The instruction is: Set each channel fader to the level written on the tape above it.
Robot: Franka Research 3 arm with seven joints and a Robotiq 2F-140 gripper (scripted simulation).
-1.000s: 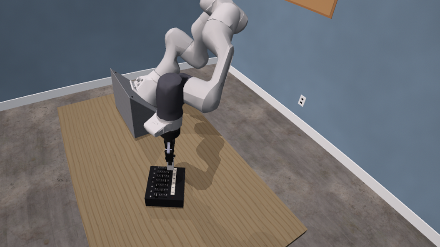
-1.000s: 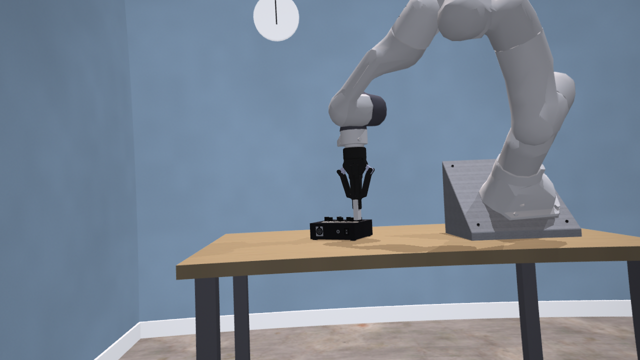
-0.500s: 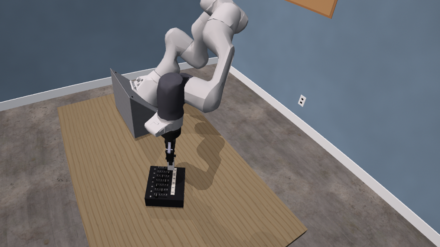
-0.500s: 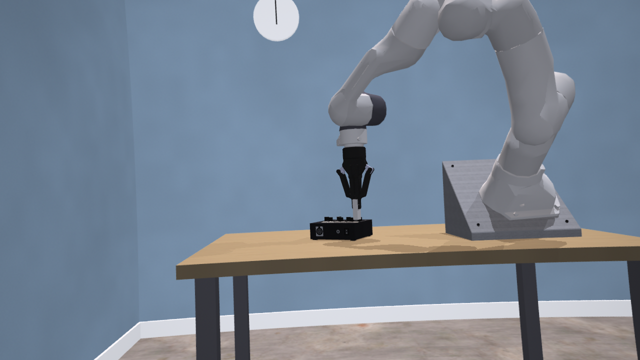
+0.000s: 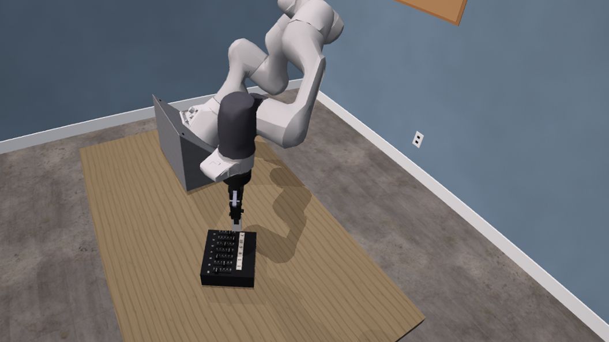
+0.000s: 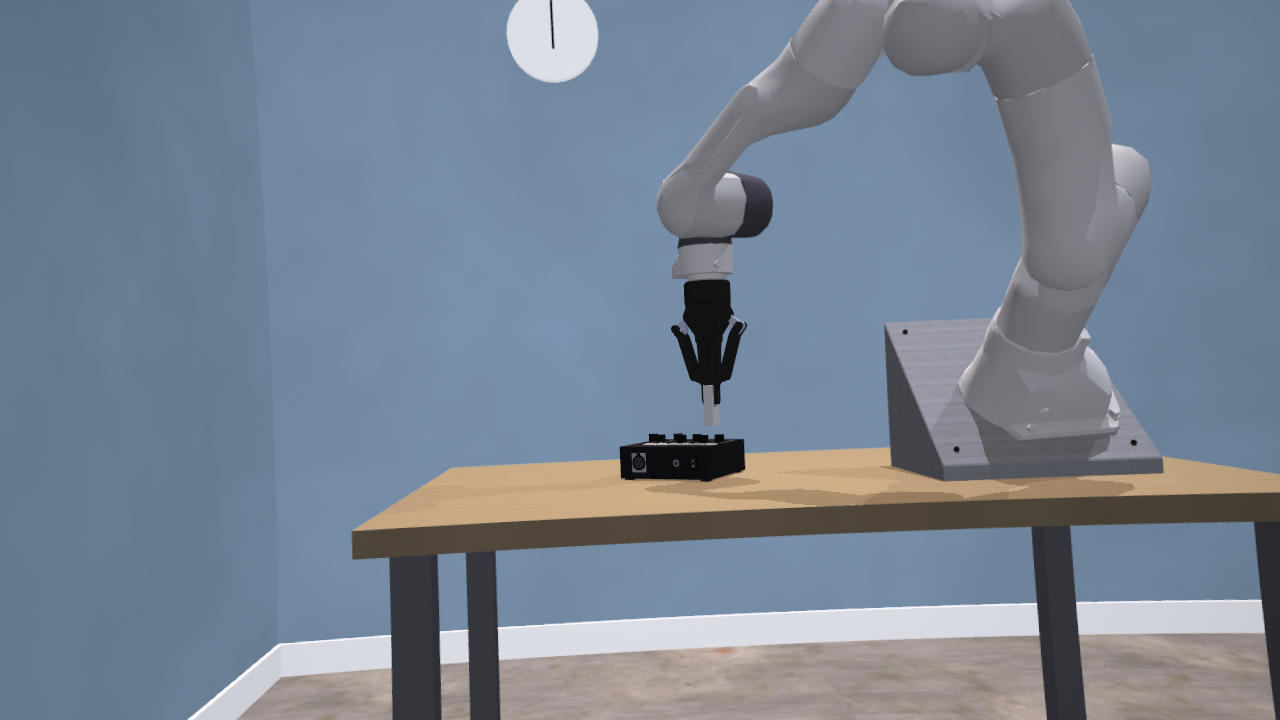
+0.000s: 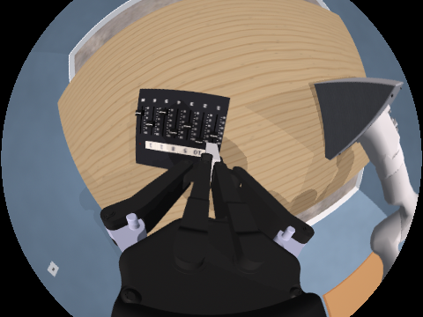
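Up close, we see our black two-finger pincer (image 6: 710, 413) closed on nothing, its pale fingertips pressed together and hanging clear above the small black box-shaped lighting desk (image 6: 684, 462), over the corner nearest the grey wedge-shaped arm mount (image 6: 930, 420). From the wrist view the tips cover the end of the white tape strip (image 7: 173, 150), so we cannot read the levels written there; the fader caps (image 7: 172, 121) sit at mixed heights, too small for us to tell marks. Our desk stands flat on the wooden table (image 5: 169, 278), near its middle.
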